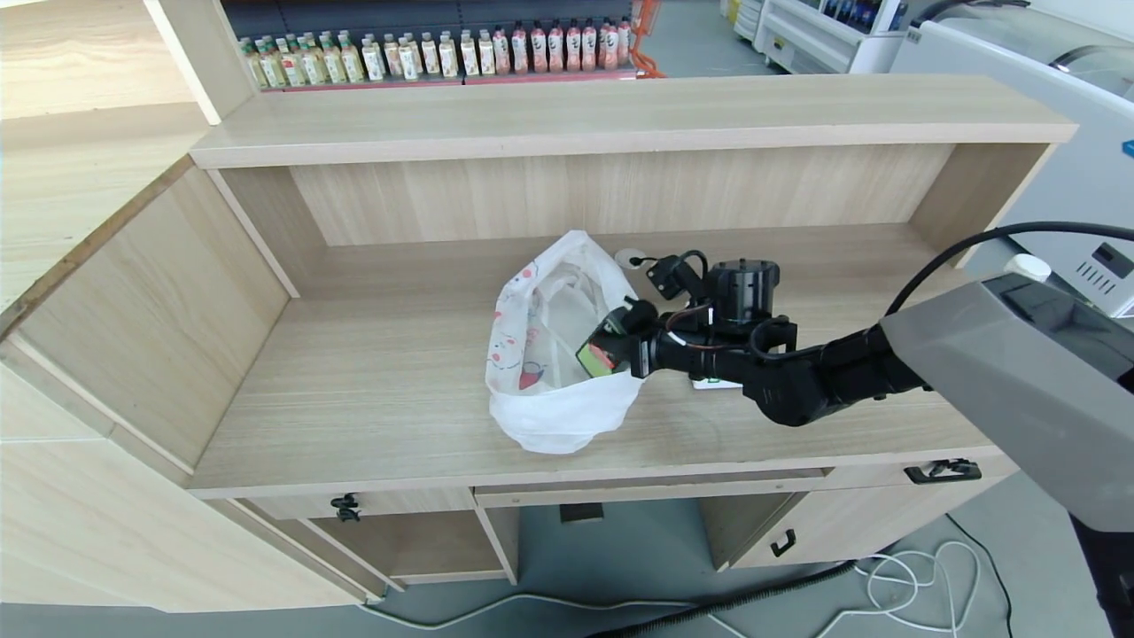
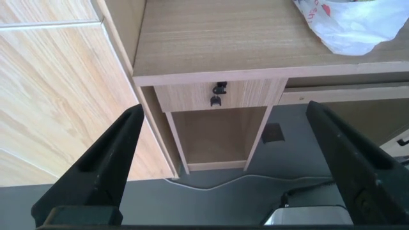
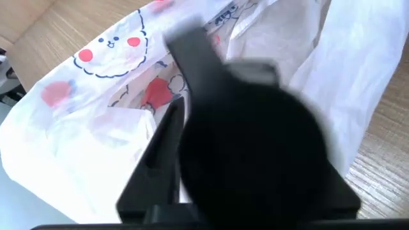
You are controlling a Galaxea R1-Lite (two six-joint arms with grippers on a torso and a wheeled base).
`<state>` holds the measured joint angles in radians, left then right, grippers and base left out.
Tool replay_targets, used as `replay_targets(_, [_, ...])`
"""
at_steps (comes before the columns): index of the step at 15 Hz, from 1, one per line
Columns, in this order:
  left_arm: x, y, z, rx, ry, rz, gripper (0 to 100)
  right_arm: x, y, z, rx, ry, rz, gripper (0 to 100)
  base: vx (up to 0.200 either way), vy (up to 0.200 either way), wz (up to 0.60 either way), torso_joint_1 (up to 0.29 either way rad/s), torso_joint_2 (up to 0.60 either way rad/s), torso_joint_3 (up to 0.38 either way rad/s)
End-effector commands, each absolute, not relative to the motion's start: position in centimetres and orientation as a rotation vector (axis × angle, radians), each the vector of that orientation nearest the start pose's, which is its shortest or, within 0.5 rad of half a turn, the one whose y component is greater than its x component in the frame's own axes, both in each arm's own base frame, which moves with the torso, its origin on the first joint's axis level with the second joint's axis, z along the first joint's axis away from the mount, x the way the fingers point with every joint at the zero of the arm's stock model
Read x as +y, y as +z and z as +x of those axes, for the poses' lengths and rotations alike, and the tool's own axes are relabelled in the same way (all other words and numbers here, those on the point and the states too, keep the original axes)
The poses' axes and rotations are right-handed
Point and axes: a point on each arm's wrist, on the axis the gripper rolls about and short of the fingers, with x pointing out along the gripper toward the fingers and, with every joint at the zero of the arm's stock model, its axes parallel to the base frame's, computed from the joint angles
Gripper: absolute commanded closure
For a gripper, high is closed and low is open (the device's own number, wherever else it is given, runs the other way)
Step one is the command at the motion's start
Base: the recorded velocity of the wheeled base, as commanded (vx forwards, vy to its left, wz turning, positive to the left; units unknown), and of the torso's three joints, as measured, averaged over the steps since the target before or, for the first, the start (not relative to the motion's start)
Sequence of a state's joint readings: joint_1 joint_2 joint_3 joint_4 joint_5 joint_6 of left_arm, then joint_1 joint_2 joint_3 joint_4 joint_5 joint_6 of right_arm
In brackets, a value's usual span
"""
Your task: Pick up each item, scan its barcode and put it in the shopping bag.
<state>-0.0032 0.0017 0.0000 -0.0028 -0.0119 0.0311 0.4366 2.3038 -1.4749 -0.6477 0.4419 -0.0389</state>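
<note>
Black pump bottle, red and green label, sits clamped in right jaws at shopping bag (image 1: pixel 540 425) mouth, release pending; left jaws gape wide; white item (image 1: pixel 716 384) behind right jaws probably awaits.

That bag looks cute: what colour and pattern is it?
The bag is white with cartoon faces and red marks, clearest in the right wrist view.

Shopping bag (image 1: pixel 540 390): thin white plastic with red and cartoon-face print. It sits slumped on the wooden counter (image 1: pixel 354 390), mouth gaping toward 3 o'clock.

Small black pump bottle: red and green label, tilted. It is at the bag's mouth, on the 3 o'clock rim, clamped in the right gripper (image 1: pixel 611 341), which partly hides it.
</note>
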Motion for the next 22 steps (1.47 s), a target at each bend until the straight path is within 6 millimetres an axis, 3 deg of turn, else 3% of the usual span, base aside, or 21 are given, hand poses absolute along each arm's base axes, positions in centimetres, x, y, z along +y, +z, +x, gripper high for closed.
replay_targets(1, [0.0, 7.6, -2.3, -0.002, -0.015, 0.031, 0, 21.0, 12.3, 42.6, 0.176, 0.882, -0.044, 0, 0.000, 0.000, 0.00, 0.000, 0.00, 0.000])
replay_targets(4, [0.0, 7.6, -2.3, -0.002, -0.014, 0.040, 0, 20.9, 12.8, 42.5, 0.160, 0.882, -0.042, 0, 0.000, 0.000, 0.00, 0.000, 0.00, 0.000])
replay_targets(7, [0.0, 7.6, -2.3, -0.002, -0.015, 0.046, 0, 20.5, 17.2, 42.4, 0.053, 0.874, -0.031, 0, 0.000, 0.000, 0.00, 0.000, 0.00, 0.000])
replay_targets(10, [0.0, 7.6, -2.3, -0.002, -0.014, 0.038, 0, 19.0, 22.3, 40.4, 0.042, 0.861, 0.068, 0, 0.000, 0.000, 0.00, 0.000, 0.00, 0.000])
replay_targets(13, [0.0, 7.6, -2.3, -0.002, -0.017, 0.000, 0, 15.2, 26.0, 38.1, 0.031, 0.777, 0.099, 0, 0.000, 0.000, 0.00, 0.000, 0.00, 0.000])
replay_targets(15, [0.0, 7.6, -2.3, -0.001, -0.015, -0.008, 0, 11.0, 26.4, 36.2, 0.030, 0.628, 0.055, 0, 0.000, 0.000, 0.00, 0.000, 0.00, 0.000])
replay_targets(18, [0.0, 7.6, -2.3, 0.000, -0.017, -0.002, 0, 5.0, 24.8, 31.4, 0.115, 0.383, 0.057, 0, 0.000, -0.067, 0.00, 0.001, 0.00, 0.001])
replay_targets(19, [0.0, 7.6, -2.3, 0.000, -0.018, -0.002, 0, 3.4, 23.9, 29.8, 0.148, 0.337, 0.059, 0, 0.000, -0.200, 0.00, 0.002, 0.01, 0.002])
replay_targets(20, [0.0, 7.6, -2.3, 0.000, -0.018, -0.002, 0, 3.4, 23.9, 29.8, 0.148, 0.337, 0.059, 0, 0.000, -0.200, 0.00, -0.007, 0.00, 0.002])
replay_targets(21, [0.0, 7.6, -2.3, -0.002, -0.018, 0.000, 0, 1.3, 22.0, 27.2, 0.212, 0.267, 0.073, 0, 0.000, -0.200, 0.00, 0.002, 0.00, 0.002])
replay_targets(22, [0.0, 7.6, -2.3, -0.002, -0.018, 0.000, 0, 0.5, 21.5, 26.6, 0.227, 0.242, 0.078, 0, 0.000, -0.200, 0.00, 0.007, 0.00, 0.002])
